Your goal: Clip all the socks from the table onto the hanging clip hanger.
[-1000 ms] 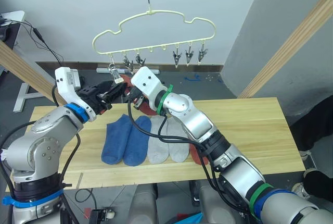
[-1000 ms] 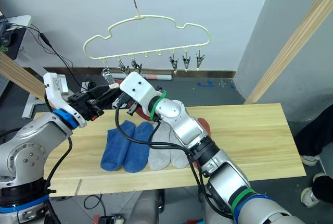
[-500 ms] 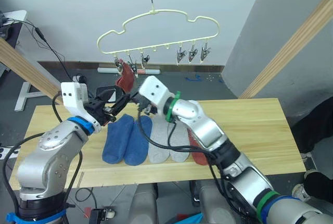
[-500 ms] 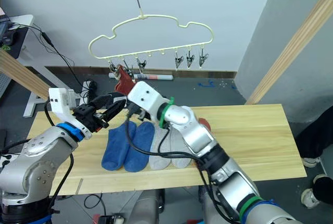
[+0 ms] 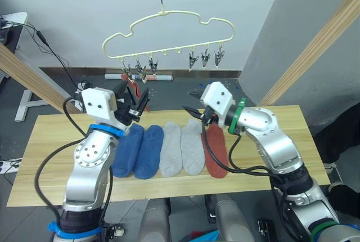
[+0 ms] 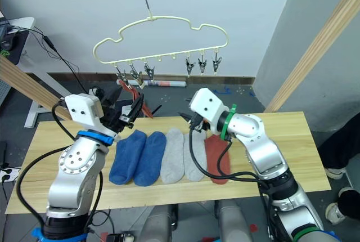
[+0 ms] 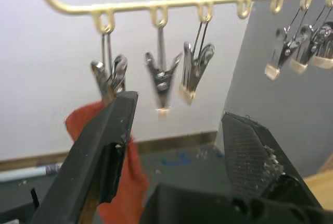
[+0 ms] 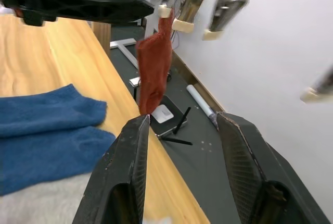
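Socks lay in a row on the desk [image 5: 270, 124] at the centre of the left eye view: two blue socks [image 5: 138, 149], two grey socks [image 5: 182, 148] and one rust red sock [image 5: 215, 151], side by side and touching, toes toward the near edge. They looked soft and knitted, short at the ankle. The sixth sock, a hanging red sock [image 8: 154, 66], drooped from the leftmost clip of the hanger [image 5: 169, 31] in the upper middle of the frame; in the right wrist view it hung limp, its lower end off the desk edge, over the floor. No brand, label or writing could be read on the socks, hanger or tools.

The hanger was pale yellow-green wire with a wavy top, hung by a metal hook, with metal clips [image 7: 162, 79] along its lower bar: three toward the left end and three toward the right, the loops between them bare.

The left tool [image 5: 135, 100] sat at centre left, just below the left clips, its two black fingers spread apart and holding nothing; in its wrist view the hanging red sock showed behind one finger [image 7: 104, 140]. The right tool [image 5: 196, 112] sat right of centre above the far end of the grey socks, fingers also parted and empty.
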{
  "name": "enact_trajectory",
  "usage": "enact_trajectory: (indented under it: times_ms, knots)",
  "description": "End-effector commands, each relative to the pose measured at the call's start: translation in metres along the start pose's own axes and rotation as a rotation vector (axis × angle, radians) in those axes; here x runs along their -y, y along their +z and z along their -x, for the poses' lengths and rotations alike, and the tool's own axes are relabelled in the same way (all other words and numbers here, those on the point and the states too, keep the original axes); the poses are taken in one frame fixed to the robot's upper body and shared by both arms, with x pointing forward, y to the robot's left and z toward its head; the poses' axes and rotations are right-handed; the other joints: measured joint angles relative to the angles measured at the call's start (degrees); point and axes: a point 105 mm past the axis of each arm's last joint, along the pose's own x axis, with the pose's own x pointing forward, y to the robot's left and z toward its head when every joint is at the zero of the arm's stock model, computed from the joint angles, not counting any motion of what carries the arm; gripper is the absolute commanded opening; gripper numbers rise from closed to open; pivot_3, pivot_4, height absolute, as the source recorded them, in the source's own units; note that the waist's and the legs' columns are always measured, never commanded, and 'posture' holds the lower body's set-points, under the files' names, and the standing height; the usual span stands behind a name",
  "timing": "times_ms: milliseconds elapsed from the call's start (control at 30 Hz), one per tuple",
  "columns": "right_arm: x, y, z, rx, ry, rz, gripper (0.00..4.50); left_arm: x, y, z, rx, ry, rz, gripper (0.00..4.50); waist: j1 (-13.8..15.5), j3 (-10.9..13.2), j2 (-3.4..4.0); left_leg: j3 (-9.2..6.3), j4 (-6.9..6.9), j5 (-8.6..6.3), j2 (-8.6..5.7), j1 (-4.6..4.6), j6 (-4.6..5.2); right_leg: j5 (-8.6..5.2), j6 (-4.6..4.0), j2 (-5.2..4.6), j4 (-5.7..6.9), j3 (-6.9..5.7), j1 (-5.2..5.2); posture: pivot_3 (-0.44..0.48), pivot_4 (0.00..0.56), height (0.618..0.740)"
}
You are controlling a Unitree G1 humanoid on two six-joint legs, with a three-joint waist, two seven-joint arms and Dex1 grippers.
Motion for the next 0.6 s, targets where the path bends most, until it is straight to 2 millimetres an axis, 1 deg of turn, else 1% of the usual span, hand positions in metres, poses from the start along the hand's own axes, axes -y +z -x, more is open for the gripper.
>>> enact_trajectory:
  times_ms: [33, 200, 300, 467, 600]
  knots:
    - [0.010, 0.018, 0.009, 0.045, -0.029, 0.024, 2.08, -0.008, 0.009, -0.008, 0.066, 0.083, -0.058, 2.95, -0.02, 0.00, 0.00, 0.00, 0.00, 0.00, 0.00, 0.00, 0.00, 0.00, 0.00, 0.00, 0.01, -0.01, 0.00, -0.142, 0.322, 0.733]
    - [0.021, 0.017, 0.015, 0.028, -0.078, 0.022, 2.08, -0.015, 0.006, -0.017, 0.074, 0.154, -0.031, 2.95, -0.27, 0.00, 0.00, 0.01, 0.01, -0.01, 0.00, -0.01, 0.01, 0.00, 0.00, 0.00, -0.01, 0.00, 0.00, -0.159, 0.323, 0.733]
    - [0.025, 0.016, 0.017, 0.021, -0.096, 0.021, 2.08, -0.013, 0.007, -0.023, 0.083, 0.143, -0.024, 2.95, -0.39, 0.00, 0.00, -0.01, 0.00, 0.00, 0.01, -0.01, 0.01, 0.00, 0.00, 0.01, 0.00, -0.02, 0.00, -0.160, 0.323, 0.733]
    - [0.025, 0.018, 0.017, 0.039, -0.094, 0.014, 2.08, -0.012, 0.008, -0.033, 0.095, 0.130, -0.014, 2.95, -0.52, 0.00, 0.00, -0.01, 0.01, 0.00, -0.01, -0.01, 0.01, 0.00, 0.00, 0.00, 0.01, -0.03, 0.01, -0.160, 0.323, 0.733]
    - [0.020, 0.019, 0.019, 0.062, -0.062, -0.008, 2.08, -0.014, 0.009, -0.039, 0.104, 0.139, -0.015, 2.95, -0.60, 0.00, 0.00, -0.01, 0.02, 0.00, -0.01, -0.01, 0.01, 0.00, 0.00, 0.00, 0.00, -0.03, 0.01, -0.158, 0.324, 0.733]
